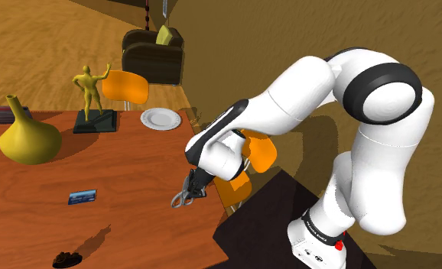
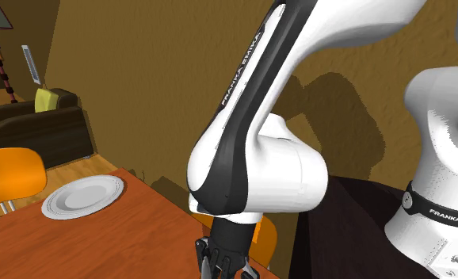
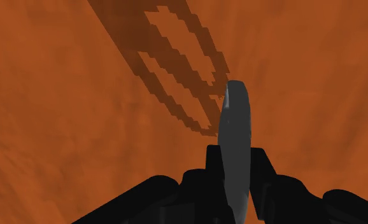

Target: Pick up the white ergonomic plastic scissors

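Grey-white scissors [image 1: 180, 201] hang from my gripper [image 1: 190, 186] near the wooden table's [image 1: 120, 168] edge closest to the stand. In the wrist view the scissors [image 3: 233, 137] appear as a narrow grey piece standing edge-on, clasped between the two black fingers [image 3: 260, 167] of the gripper [image 3: 235, 164]. Their blocky shadow falls on the orange-brown tabletop [image 3: 81, 127] beyond the tip. In the second exterior view the gripper [image 2: 223, 265] points down over the table at the bottom edge.
On the table stand a yellow vase [image 1: 28, 137], a gold figurine [image 1: 89, 95] on a dark base, a white plate [image 1: 160, 118], a blue card [image 1: 82, 197] and a small dark object [image 1: 66, 260]. Orange chairs [image 1: 258, 153] and a dark armchair [image 1: 154, 53] stand beyond the table.
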Tool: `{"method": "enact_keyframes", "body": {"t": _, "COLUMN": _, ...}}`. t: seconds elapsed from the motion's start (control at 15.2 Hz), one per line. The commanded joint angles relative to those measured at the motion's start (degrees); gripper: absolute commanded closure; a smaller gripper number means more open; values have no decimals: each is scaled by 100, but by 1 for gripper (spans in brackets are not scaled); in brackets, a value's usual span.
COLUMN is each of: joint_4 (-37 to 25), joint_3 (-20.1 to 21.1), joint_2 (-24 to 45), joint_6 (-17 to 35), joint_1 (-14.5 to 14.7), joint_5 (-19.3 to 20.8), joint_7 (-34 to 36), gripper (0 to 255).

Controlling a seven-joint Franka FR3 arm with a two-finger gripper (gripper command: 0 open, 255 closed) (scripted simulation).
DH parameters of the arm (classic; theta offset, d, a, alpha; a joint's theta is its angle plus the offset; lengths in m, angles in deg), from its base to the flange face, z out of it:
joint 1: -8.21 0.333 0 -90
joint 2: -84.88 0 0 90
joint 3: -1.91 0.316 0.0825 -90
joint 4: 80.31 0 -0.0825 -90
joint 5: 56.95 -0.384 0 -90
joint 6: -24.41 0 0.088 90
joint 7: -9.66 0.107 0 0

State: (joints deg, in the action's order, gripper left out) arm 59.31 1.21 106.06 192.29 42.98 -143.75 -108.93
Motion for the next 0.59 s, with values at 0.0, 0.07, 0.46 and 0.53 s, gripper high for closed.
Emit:
{"method": "enact_keyframes", "body": {"t": 0.0, "joint_4": 0, "joint_3": 0, "joint_2": 2, "joint_6": 0, "joint_1": 0, "joint_5": -2, "joint_7": -3, "gripper": 255}}
{"method": "enact_keyframes", "body": {"t": 0.07, "joint_4": 1, "joint_3": 0, "joint_2": 1, "joint_6": 0, "joint_1": -1, "joint_5": -2, "joint_7": -3, "gripper": 255}}
{"method": "enact_keyframes", "body": {"t": 0.46, "joint_4": 109, "joint_3": -45, "joint_2": -174, "joint_6": -21, "joint_1": 36, "joint_5": 302, "joint_7": 305, "gripper": 255}}
{"method": "enact_keyframes", "body": {"t": 0.53, "joint_4": 168, "joint_3": -74, "joint_2": -270, "joint_6": -33, "joint_1": 59, "joint_5": 468, "joint_7": 473, "gripper": 255}}
